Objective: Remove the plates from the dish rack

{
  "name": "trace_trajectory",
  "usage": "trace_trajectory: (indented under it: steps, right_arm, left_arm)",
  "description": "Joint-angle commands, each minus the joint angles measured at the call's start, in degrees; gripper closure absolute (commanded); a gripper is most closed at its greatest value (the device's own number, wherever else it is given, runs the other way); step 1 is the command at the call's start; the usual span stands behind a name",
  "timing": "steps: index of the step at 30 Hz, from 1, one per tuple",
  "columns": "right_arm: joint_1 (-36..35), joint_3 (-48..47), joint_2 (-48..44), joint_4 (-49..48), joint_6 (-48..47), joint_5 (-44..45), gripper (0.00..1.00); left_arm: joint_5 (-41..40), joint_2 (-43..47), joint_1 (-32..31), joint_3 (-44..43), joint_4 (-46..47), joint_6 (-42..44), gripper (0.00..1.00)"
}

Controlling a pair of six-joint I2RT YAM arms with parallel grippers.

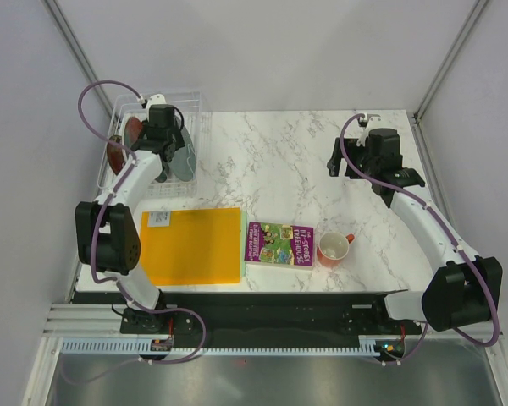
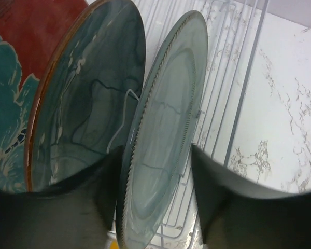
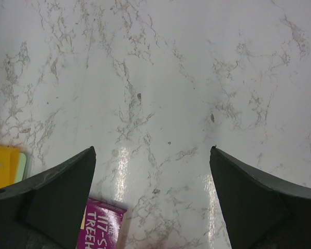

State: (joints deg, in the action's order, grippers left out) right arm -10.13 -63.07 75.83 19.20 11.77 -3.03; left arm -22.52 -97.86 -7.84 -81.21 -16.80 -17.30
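The dish rack (image 1: 196, 100) stands at the table's back left with plates upright in it. In the left wrist view a grey-green plate (image 2: 168, 119) stands edge-on between my left gripper's fingers. A dark teal plate (image 2: 85, 104) stands beside it, and a red plate with a teal patterned centre (image 2: 13, 62) behind that. White rack wires (image 2: 223, 78) show to the right. My left gripper (image 2: 154, 150) is open and straddles the grey-green plate's rim, with a gap at the right finger (image 2: 223, 197). In the top view it (image 1: 165, 135) is over the rack. My right gripper (image 3: 152, 150) is open and empty above bare marble (image 1: 356, 161).
An orange mat (image 1: 190, 245) lies at the front left by the rack. A purple book (image 1: 279, 244) and an orange-red mug (image 1: 333, 248) lie to its right. The book's corner (image 3: 101, 228) shows under the right gripper. White walls close in the table.
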Motion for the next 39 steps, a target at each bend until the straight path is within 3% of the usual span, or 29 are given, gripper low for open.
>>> trace_trajectory:
  steps: [1, 2, 3, 12, 26, 37, 39]
  right_arm:
    - [-0.15, -1.01, 0.46, -0.04, -0.78, 0.48, 0.02]
    - [-0.15, -1.00, 0.54, -0.04, -0.78, 0.57, 0.02]
    - [-0.07, -0.92, 0.72, -0.04, -0.78, 0.57, 0.02]
    - [-0.15, -0.30, 1.77, 0.31, -0.26, 1.35, 0.02]
    - [-0.15, -0.30, 1.60, 0.92, -0.08, 2.24, 0.02]
    - [-0.07, -0.47, 0.72, 1.36, -0.08, 1.36, 0.02]
    - [-0.07, -0.39, 0.55, 1.37, -0.08, 1.18, 0.02]
  left_arm:
    - [-2.09, 0.48, 0.19, 0.87, 5.72, -0.46, 0.62]
    - [-2.00, 0.57, 0.19, 1.14, 6.33, -0.19, 0.84]
    - [-2.52, 0.66, 0.19, 1.23, 6.51, -0.28, 0.98]
    - [-5.24, 3.82, -0.60, 0.53, 7.92, 1.74, 0.98]
    - [-14.03, 8.56, -6.31, -10.10, 4.76, 12.29, 0.98]
    - [-14.13, 14.10, -7.28, -13.62, 1.59, 14.32, 0.98]
    - [-11.24, 15.85, -7.28, -13.71, 0.02, 13.18, 0.98]
